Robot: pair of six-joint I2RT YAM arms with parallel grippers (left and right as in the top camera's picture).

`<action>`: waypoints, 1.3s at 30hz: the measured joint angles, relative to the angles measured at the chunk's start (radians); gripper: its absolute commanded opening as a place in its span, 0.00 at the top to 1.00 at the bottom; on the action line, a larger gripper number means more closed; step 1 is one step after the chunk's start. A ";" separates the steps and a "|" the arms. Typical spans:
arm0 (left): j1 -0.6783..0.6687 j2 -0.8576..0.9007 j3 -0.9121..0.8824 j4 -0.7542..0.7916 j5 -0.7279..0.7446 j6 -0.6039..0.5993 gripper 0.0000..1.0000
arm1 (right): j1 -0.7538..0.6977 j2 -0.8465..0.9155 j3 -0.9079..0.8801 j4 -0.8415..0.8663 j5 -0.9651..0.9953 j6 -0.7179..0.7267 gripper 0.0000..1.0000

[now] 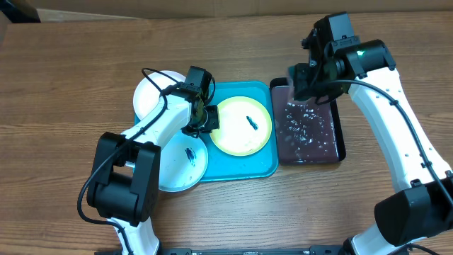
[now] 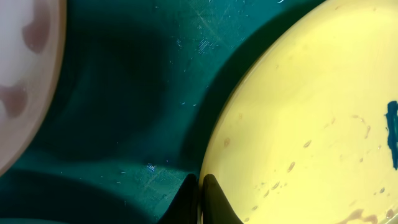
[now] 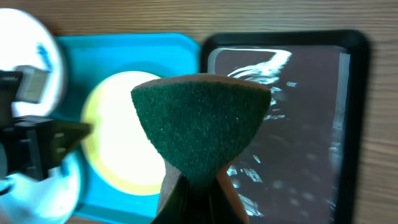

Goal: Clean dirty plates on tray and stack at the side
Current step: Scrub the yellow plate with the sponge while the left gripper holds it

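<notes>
A yellow-green plate (image 1: 244,125) with a dark blue smear lies on the turquoise tray (image 1: 237,166). My left gripper (image 1: 210,119) is shut on its left rim; in the left wrist view the fingers (image 2: 214,202) pinch the edge of the plate (image 2: 298,112) above the tray (image 2: 124,93). A white plate (image 1: 150,95) sits at the tray's upper left. A pale plate (image 1: 180,163) with a smear lies at the lower left. My right gripper (image 1: 301,83) hovers over the black tray, shut on a green sponge (image 3: 199,124).
The black tray (image 1: 340,145), wet and glistening, stands right of the turquoise tray. Bare wooden table (image 1: 71,71) surrounds both trays. In the right wrist view the left gripper (image 3: 68,137) shows beside the yellow plate (image 3: 118,149).
</notes>
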 measured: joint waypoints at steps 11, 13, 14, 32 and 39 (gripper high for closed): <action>0.000 0.000 0.000 0.000 0.000 0.000 0.96 | 0.185 0.061 -0.002 0.055 0.035 -0.021 0.96; 0.000 0.000 0.000 0.000 0.000 0.000 0.96 | 0.224 0.086 -0.003 0.060 0.090 -0.023 0.96; 0.000 0.000 0.000 0.000 0.000 0.000 0.96 | 0.237 0.097 -0.003 0.063 0.113 -0.022 0.96; 0.000 0.000 0.000 0.000 0.000 0.000 0.96 | 0.323 0.381 -0.009 0.144 0.324 -0.026 0.96; 0.000 0.000 0.000 0.000 0.000 0.000 0.96 | 0.323 0.389 -0.016 0.180 0.348 -0.029 0.96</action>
